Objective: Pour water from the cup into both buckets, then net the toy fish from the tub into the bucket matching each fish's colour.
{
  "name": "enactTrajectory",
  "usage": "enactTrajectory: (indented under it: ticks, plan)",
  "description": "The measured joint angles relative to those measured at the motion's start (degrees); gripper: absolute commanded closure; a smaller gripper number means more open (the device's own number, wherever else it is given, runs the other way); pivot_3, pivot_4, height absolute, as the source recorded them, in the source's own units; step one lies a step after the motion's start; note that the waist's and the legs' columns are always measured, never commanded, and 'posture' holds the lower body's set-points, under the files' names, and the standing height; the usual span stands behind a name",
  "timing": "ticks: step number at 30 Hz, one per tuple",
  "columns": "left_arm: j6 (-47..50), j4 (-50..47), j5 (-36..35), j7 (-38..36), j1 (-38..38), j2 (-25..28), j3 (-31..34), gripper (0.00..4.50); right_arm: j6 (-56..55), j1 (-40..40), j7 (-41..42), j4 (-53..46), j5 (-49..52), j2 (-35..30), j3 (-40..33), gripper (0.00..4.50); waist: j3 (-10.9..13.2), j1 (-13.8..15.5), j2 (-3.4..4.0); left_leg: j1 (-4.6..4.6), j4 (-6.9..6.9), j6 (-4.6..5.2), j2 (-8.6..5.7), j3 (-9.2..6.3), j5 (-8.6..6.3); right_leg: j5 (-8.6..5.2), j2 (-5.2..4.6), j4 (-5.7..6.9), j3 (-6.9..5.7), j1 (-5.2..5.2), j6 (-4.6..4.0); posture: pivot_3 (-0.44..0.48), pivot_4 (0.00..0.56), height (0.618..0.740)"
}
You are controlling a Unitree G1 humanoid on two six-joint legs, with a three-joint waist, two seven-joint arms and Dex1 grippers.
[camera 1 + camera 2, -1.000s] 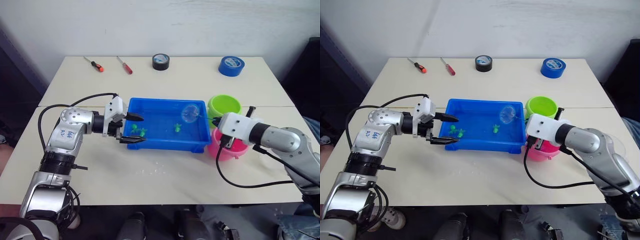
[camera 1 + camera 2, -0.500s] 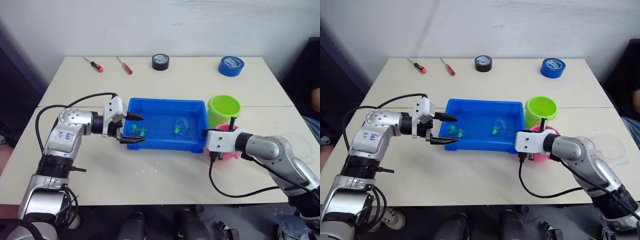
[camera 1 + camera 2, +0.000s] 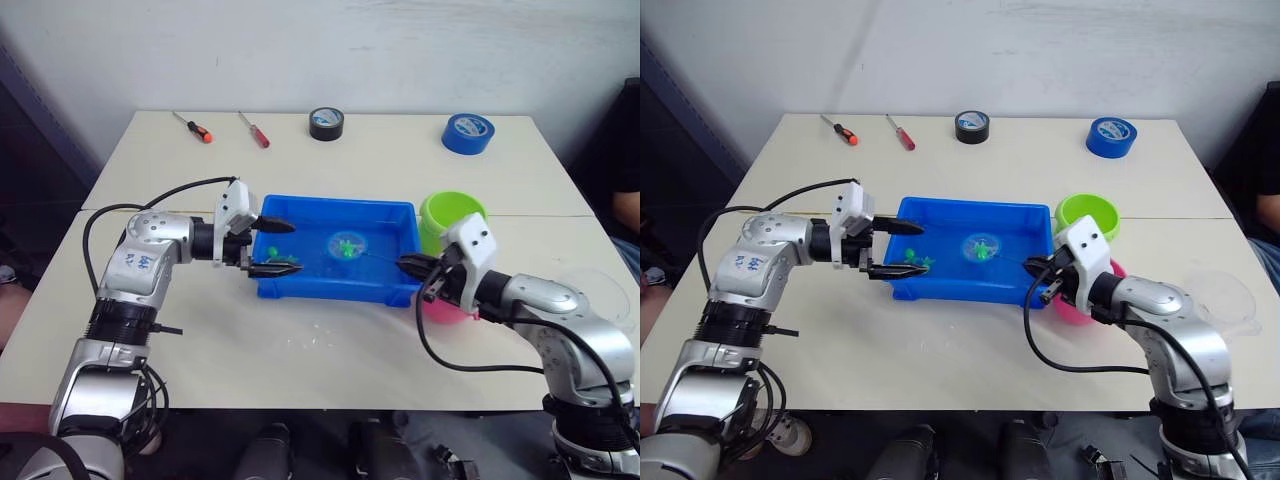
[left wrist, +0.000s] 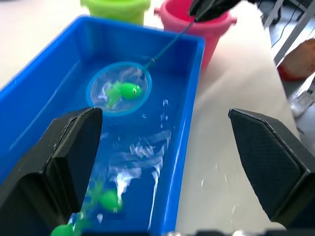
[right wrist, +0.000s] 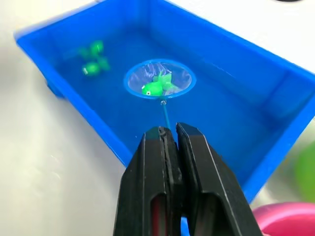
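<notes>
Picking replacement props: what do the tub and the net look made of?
The tub looks like glossy moulded plastic: uniform bright blue, rolled rim, shiny highlights. The net seems fine translucent mesh on a thin blue hoop and handle, likely plastic or wire; a green fish shows through it.

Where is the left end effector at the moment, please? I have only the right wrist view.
Observer: The left end effector is open at the tub's left end, with one finger over the water and the other outside the near wall.
Operator: Thank you. Where is the green bucket, for the fish in this net?
Observer: The green bucket stands off the tub's right end, behind the pink bucket.
Operator: And the cup?
Observer: The cup is on the table, to the right of the right arm.
</notes>
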Motion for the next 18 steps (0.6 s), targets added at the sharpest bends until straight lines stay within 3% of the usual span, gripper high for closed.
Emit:
enactTrajectory:
  ticks: [4,10,15,18]
  plan:
    - [-0.2,3.1,-0.8,0.4,-3.1,-3.9,0.1,0.06,5.7,-0.4,-2.6,-4.8,4.5,-1.6,-7.6,4.50,0.0,0.0,0.00,-0.03,0.00,0.01,-0.02,0.00,0.00,0.00,0.00,-0.01,-0.01,-0.01,0.00,0.000,0.150,0.736]
    - [-1.2,8.0,-1.1,0.6,-6.9,-8.3,0.0,0.06,6.0,-0.4,-5.0,-5.0,3.8,-10.7,-16.6,4.50,0.0,-0.1,0.00,-0.02,-0.03,0.04,-0.04,0.08,-0.01,0.00,0.02,-0.02,0.03,-0.03,0.00,0.000,0.150,0.736]
    - [-3.4,10.4,-0.9,0.4,-8.3,-9.3,0.0,0.06,-3.8,4.0,-5.8,0.1,-3.0,-18.9,-15.9,4.50,0.0,-0.2,0.00,0.05,-0.08,0.06,-0.03,0.20,-0.01,0.00,0.04,-0.06,0.12,-0.03,0.00,0.000,0.150,0.736]
    - [-4.0,11.0,-0.7,0.3,-8.3,-9.3,0.0,0.06,-16.6,7.1,-5.7,4.9,-11.1,-24.5,-10.4,4.50,0.0,-0.2,0.00,0.09,-0.06,0.08,-0.04,0.29,-0.01,0.00,0.03,-0.06,0.16,-0.04,0.01,0.000,0.150,0.736]
